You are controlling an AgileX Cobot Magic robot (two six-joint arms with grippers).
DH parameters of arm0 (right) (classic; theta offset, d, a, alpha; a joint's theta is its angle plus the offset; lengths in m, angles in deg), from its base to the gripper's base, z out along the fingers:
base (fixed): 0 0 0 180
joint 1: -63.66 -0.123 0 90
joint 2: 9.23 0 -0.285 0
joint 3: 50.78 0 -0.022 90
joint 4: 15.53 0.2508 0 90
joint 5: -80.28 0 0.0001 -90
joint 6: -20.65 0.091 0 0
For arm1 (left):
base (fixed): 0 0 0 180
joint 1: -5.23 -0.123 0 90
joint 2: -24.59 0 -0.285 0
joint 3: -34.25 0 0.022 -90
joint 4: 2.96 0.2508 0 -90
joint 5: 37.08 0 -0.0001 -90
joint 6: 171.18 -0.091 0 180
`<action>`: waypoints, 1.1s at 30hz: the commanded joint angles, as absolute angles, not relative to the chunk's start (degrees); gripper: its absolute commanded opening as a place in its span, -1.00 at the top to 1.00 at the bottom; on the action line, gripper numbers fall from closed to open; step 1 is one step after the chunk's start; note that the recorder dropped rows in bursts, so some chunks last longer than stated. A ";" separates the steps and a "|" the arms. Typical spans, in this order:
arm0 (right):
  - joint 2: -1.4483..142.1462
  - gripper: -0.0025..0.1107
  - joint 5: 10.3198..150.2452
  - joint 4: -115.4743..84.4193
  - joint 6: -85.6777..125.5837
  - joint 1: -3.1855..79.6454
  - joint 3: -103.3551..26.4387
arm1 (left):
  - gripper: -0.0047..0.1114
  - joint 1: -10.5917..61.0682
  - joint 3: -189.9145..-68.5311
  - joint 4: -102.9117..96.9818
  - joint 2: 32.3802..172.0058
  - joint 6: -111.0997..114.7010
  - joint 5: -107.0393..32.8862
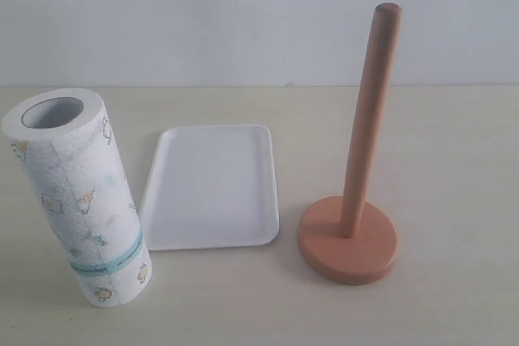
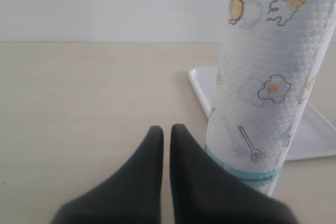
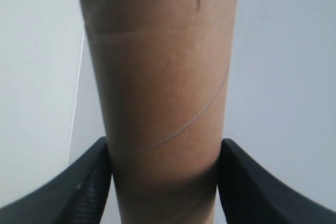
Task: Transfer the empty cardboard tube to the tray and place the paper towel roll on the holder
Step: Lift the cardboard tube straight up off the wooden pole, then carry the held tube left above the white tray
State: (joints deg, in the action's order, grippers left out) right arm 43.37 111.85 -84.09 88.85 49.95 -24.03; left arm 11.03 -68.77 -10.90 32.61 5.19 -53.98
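Observation:
The paper towel roll [image 1: 77, 200] stands upright on the table at the left, white with cartoon prints and a teal band near its base. The white tray [image 1: 211, 188] lies in the middle with nothing on it. The wooden holder [image 1: 369, 119] stands at the right, its pole bare. Neither gripper shows in the exterior view. In the left wrist view my left gripper [image 2: 167, 132] is shut and holds nothing, well above the table and short of the paper towel roll [image 2: 262, 93]. My right gripper [image 3: 164, 148] is shut on the empty cardboard tube [image 3: 163, 77], seen only against a pale wall.
The holder's round base [image 1: 347, 241] sits close to the tray's right edge. A corner of the tray [image 2: 198, 77] shows behind the roll in the left wrist view. A pale wall closes off the far edge of the beige table [image 1: 454, 143].

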 commanded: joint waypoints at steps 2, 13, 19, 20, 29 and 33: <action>43.28 0.96 111.72 -102.04 112.76 49.91 -34.70 | 0.85 10.83 -68.53 -10.74 32.38 5.25 -53.80; 44.12 0.96 117.85 -115.47 136.28 49.91 -44.81 | 0.85 10.83 -68.53 -10.74 32.38 5.25 -53.80; 48.52 0.96 126.32 -115.47 140.45 49.91 -44.81 | 0.85 10.83 -68.53 -10.74 32.38 5.25 -53.81; 48.39 0.96 125.73 -115.47 140.81 49.91 -44.81 | 0.85 10.83 -68.53 -10.74 32.38 5.25 -53.81; 46.43 0.96 119.44 -115.47 140.92 49.91 -44.81 | 0.85 10.83 -68.53 -10.74 32.38 5.25 -53.81; 46.43 0.96 119.45 -115.47 140.71 49.91 -44.81 | 0.85 10.83 -68.53 -10.74 32.38 5.25 -53.81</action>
